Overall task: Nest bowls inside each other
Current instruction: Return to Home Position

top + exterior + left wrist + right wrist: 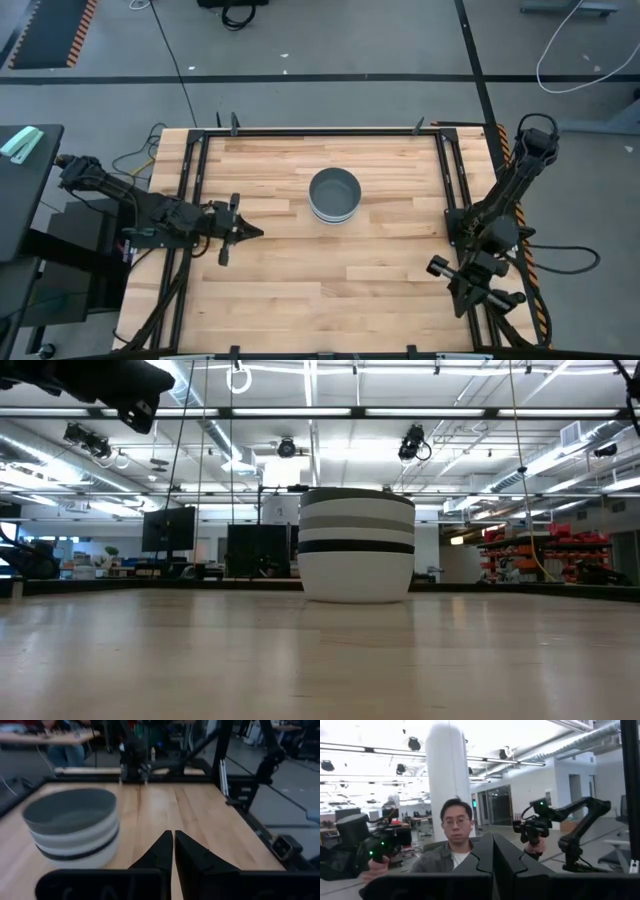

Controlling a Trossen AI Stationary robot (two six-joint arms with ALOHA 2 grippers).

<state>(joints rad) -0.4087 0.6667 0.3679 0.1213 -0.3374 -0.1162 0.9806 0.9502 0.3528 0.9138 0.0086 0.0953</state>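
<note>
The bowls stand nested in one stack a little beyond the table's middle, resting on the bottom bowl's base. The dark grey bowl is on top; white, light grey and black rims show in bands below it in the low view and the left wrist view. My left gripper is shut and hovers over the table's left part, left of and nearer than the stack; its fingertips point toward the right. My right gripper is shut at the table's right edge, near the front, pointing off the table.
A black metal frame runs along the table's left, far and right sides. Bare wood lies around the stack on every side. A person sits off the table's near side, holding two control handles.
</note>
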